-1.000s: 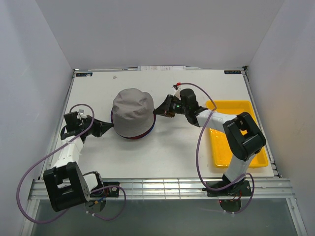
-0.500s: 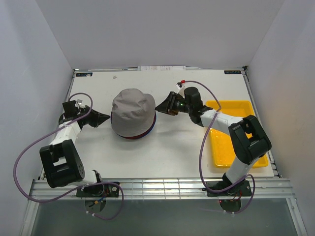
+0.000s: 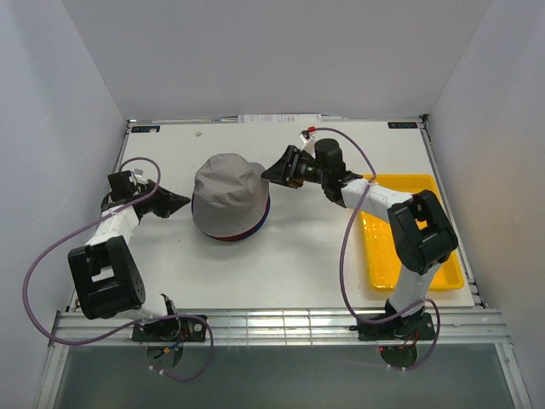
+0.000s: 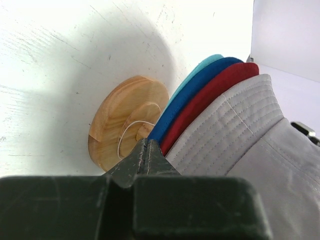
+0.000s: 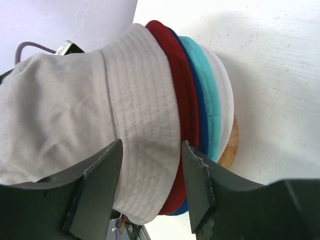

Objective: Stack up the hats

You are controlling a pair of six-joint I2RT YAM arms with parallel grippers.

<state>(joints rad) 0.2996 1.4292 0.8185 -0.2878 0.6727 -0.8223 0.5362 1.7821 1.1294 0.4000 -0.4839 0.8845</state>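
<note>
**Top view.** Five soft fabric hats [image 3: 242, 233] are stacked mid-table [image 3: 298, 264], with the domed grey hat [image 3: 228, 192] uppermost. The left gripper [image 3: 180, 202], pinched shut and empty, lies just left of them. The right gripper [image 3: 267, 173] is at their far-right side.

**Left wrist view.** The closed tips point at a smooth round wooden stand [image 4: 125, 117]. To the right are the layered brims of the teal hat [image 4: 202, 67], navy hat [image 4: 216, 75], dark red hat [image 4: 227, 82] and the stitched grey one.

**Right wrist view.** The jaws are parted and hold nothing, and the grey brim shows between them. The white hat [image 5: 223, 85] is lowest.

From my feed I see a white tabletop [image 3: 281, 264] — a flat yellow plastic tray [image 3: 383, 264] lies on its right side, a round light-wood stand base [image 4: 127, 117] left of centre.
</note>
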